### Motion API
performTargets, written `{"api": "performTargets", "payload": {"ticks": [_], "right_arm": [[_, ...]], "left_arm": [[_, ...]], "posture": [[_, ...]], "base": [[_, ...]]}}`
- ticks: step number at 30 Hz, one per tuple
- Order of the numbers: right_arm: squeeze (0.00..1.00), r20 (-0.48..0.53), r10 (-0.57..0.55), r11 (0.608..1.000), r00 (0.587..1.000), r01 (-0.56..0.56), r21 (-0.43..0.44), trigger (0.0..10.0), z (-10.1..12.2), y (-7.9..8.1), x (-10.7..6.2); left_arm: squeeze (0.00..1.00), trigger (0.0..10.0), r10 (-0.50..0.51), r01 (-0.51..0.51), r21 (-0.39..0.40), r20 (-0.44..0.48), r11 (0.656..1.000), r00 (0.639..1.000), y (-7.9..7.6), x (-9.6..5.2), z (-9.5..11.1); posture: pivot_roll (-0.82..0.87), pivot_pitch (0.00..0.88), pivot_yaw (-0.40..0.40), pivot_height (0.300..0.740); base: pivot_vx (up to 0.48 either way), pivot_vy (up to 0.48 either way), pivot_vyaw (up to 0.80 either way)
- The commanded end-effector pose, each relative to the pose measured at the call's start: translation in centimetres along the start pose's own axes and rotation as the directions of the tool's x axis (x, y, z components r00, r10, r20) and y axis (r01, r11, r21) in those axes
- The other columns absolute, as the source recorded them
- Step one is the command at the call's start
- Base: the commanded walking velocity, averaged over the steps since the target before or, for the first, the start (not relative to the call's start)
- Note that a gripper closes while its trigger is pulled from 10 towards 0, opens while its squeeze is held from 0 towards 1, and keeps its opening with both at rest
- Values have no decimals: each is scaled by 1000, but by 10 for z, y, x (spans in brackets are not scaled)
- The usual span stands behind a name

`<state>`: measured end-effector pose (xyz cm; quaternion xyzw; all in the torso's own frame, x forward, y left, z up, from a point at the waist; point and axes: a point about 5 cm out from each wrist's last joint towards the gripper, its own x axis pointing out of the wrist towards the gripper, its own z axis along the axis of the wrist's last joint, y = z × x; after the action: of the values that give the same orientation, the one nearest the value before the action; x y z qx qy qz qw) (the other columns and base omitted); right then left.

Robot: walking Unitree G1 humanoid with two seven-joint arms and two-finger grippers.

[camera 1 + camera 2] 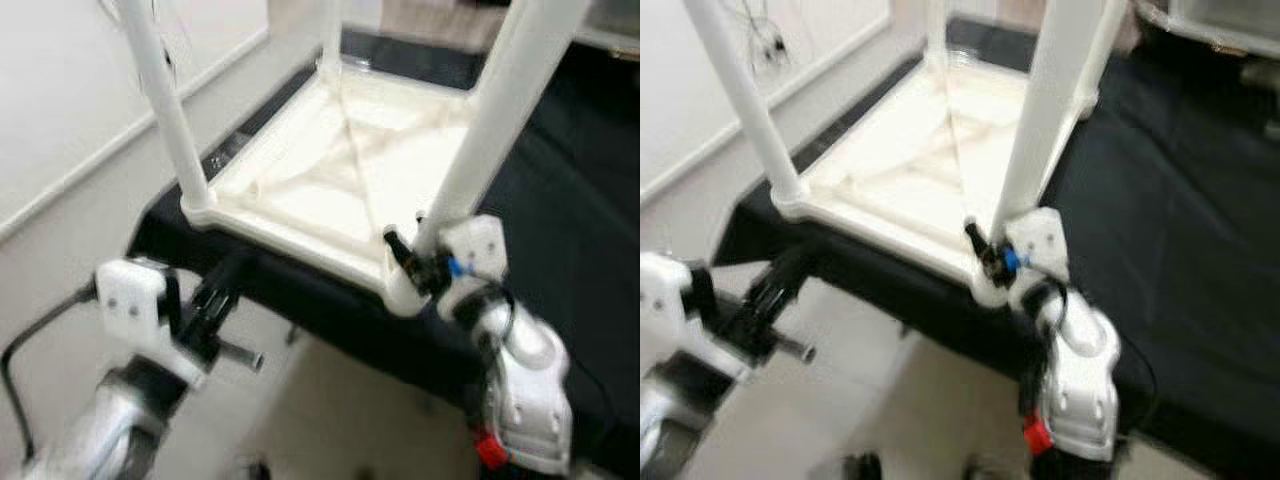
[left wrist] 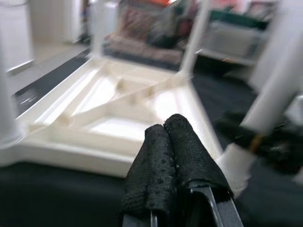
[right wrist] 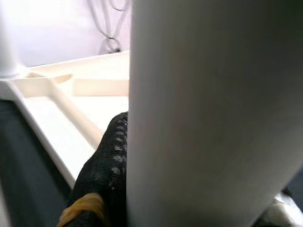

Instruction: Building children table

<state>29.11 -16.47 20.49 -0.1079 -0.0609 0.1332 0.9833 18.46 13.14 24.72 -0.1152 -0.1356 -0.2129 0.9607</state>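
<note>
On the black surface (image 1: 560,200) lies the little white table (image 1: 330,180), turned upside down. Its flat top is down on the cloth and its ribbed underside faces up. White legs stick up from the corners. One is at the near left corner (image 1: 165,110), and one is at the far corner.

The right gripper (image 1: 415,262) is at the near right corner of the table. Its jaws are clenched around the bottom of the near right leg (image 1: 500,120), just where the leg meets its corner socket. In the right wrist view the leg is very close, with one black finger (image 3: 106,165) pressed against it.

The left gripper (image 1: 215,305) hangs in front of the near edge of the surface, low and to the left. It is not touching the table. In the left wrist view its jaws are clenched together with nothing between them.

I think the step in hand is fixing this leg into its corner. The leg looks like it stands a bit tilted, but the pictures are blurry, so I can't be sure it is all the way in.

The next move probably needs the right gripper to keep a tight hold and turn or push the leg until it sits straight and firm. The left gripper could press on the table frame so it does not slide on the cloth.
</note>
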Motion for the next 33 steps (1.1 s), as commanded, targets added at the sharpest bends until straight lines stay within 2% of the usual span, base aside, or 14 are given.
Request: {"api": "performTargets", "payload": {"ticks": [1, 3, 4, 5, 6, 11, 17, 18, 19, 26, 27, 28, 29, 33], "right_arm": [[0, -201, -165, 984, 966, 147, -98, 0, -38, -23, -9], [0, -164, -152, 986, 975, 137, -95, 0, -32, -23, 10], [0, -116, -81, 996, 990, 76, -51, 0, -25, -10, 44], [0, -116, -81, 996, 990, 76, -51, 0, -25, -10, 44], [0, -69, -11, 1000, 998, 12, 11, 0, -14, 13, 86], [0, -117, -83, 995, 990, 90, 53, 0, -2, 35, 77], [0, -168, -171, 982, 971, 182, 52, 0, 2, 28, 68], [0, -169, -188, 979, 967, 198, 44, 2627, 3, 22, 67], [0, -166, -180, 981, 969, 189, 36, 10000, 3, 17, 69], [0, -119, -104, 993, 987, 110, 38, 10000, 8, 15, 73], [867, -62, 46, 998, 997, -43, 39, 10000, 15, 20, 74], [1000, -10, 221, 975, 975, -221, 30, 10000, 21, 23, 73], [1000, -10, 221, 975, 975, -221, 30, 10000, 21, 23, 73], [1000, 36, 540, 841, 841, -540, -13, 10000, 29, 19, 61]], "left_arm": [[0, 10000, -20, 20, -21, -13, 1000, 1000, -1, 3, -3], [0, 10000, -34, 34, -17, 11, 999, 999, 0, 9, 0], [0, 10000, -11, 11, 2, 33, 1000, 999, 4, 12, 1], [0, 10000, -11, 11, 2, 33, 1000, 999, 4, 12, 1], [0, 10000, 33, -35, 29, 59, 999, 998, 9, 12, 4], [0, 10000, 55, -57, 56, 43, 997, 998, 8, 8, 4], [0, 10000, 52, -52, 48, 11, 997, 999, 5, 4, 3], [0, 10000, 46, -46, 47, -2, 998, 999, 3, 3, 2], [0, 10000, 41, -40, 42, -13, 998, 999, 2, 2, 1], [0, 10000, 30, -29, 37, -33, 999, 999, -2, 2, -2], [0, 10000, 28, -26, 35, -46, 999, 999, -4, 0, -3], [0, 10000, 28, -26, 34, -58, 999, 998, -5, -3, -4], [0, 10000, 28, -26, 34, -58, 999, 998, -5, -3, -4], [0, 10000, 38, -35, 33, -78, 999, 996, -9, -9, -4]], "posture": [[-1, 183, -36, 740], [-3, 139, -63, 740], [28, 113, -103, 740], [28, 113, -103, 740], [45, 121, -109, 740], [75, 154, -101, 740], [82, 191, -85, 740], [81, 216, -76, 740], [82, 231, -72, 740], [83, 251, -67, 740], [92, 278, -65, 740], [99, 297, -67, 740], [99, 297, -67, 740], [116, 324, -71, 740]], "base": [[0, 0, 0], [0, 0, 0], [0, 0, 0], [0, 0, 0], [0, 0, 0], [0, 0, 0], [0, 0, 0], [0, 0, 0], [0, 0, 0], [0, 0, 0], [0, 0, 0], [0, 0, 0], [0, 0, 0], [0, 0, 0]]}}
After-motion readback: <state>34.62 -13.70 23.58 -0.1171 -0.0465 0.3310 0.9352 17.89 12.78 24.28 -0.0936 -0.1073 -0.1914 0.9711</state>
